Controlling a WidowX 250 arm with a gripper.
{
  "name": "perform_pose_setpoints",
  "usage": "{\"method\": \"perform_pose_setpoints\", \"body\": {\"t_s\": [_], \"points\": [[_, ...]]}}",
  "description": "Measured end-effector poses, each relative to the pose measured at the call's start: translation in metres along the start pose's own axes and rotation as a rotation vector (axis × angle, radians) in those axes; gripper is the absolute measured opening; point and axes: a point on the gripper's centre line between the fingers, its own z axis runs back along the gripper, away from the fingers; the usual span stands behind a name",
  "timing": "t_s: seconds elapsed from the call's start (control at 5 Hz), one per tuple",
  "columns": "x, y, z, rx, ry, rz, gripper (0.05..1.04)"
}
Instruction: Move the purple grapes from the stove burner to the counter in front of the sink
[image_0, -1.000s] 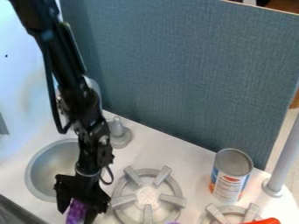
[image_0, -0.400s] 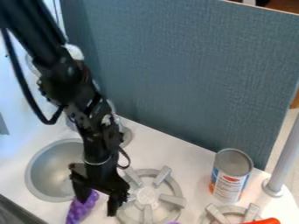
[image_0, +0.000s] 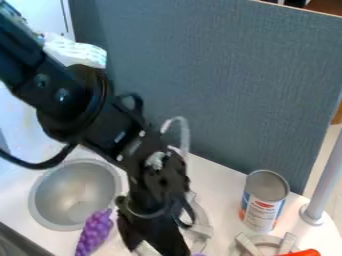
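Note:
The black gripper (image_0: 153, 246) hangs low at the bottom of the camera view, over the left side of the near stove burner (image_0: 202, 229). Its fingers stand apart and hold nothing; part of the burner shows between them. Just left of the gripper lies a bunch of purple grapes (image_0: 95, 233) on the white counter, between the sink and the burner. The arm covers much of the burner. A can (image_0: 264, 201) with a white, blue and orange label stands upright to the right.
A round grey sink bowl (image_0: 48, 197) lies to the left. At the lower right, a second burner (image_0: 247, 246) has a red-orange thing (image_0: 304, 253) beside it. A grey pole (image_0: 323, 185) and a blue-grey panel (image_0: 227, 90) stand beyond.
The gripper was around the grapes, then opened and left them on the counter. It has moved right, over the burner; the grapes lie more fully in view.

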Motion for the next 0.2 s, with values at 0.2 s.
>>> {"method": "perform_pose_setpoints", "body": {"t_s": [0.2], "points": [[-0.0099,-0.0142,0.0039,0.01,0.042,-0.042,1.005]]}}
